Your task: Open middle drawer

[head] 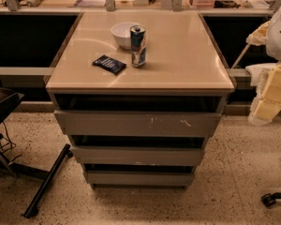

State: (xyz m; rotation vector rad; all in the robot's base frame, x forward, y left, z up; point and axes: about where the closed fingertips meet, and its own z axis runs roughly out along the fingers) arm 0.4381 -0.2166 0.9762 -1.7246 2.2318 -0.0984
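Observation:
A low cabinet (pixel 140 78) with a beige top has three handleless grey drawer fronts stacked down its face. The middle drawer (pixel 138 156) is the mid-sized front, flat and plain, with a dark gap above it. It lies below the widest front with white scratch marks (pixel 138 123) and above the smallest front (pixel 140 177). None of the drawers shows any interior. My gripper (pixel 268 102) hangs at the right edge of the view, pale yellow below the white arm. It is well to the right of the cabinet and above the height of the middle drawer, touching nothing.
On the cabinet top stand a white bowl (pixel 123 33), a drink can (pixel 137 46) and a flat dark packet (pixel 109 63). A black chair base (pixel 47 182) lies on the speckled floor at the left. A caster (pixel 269 199) is at the lower right. A long counter (pixel 84 3) runs behind.

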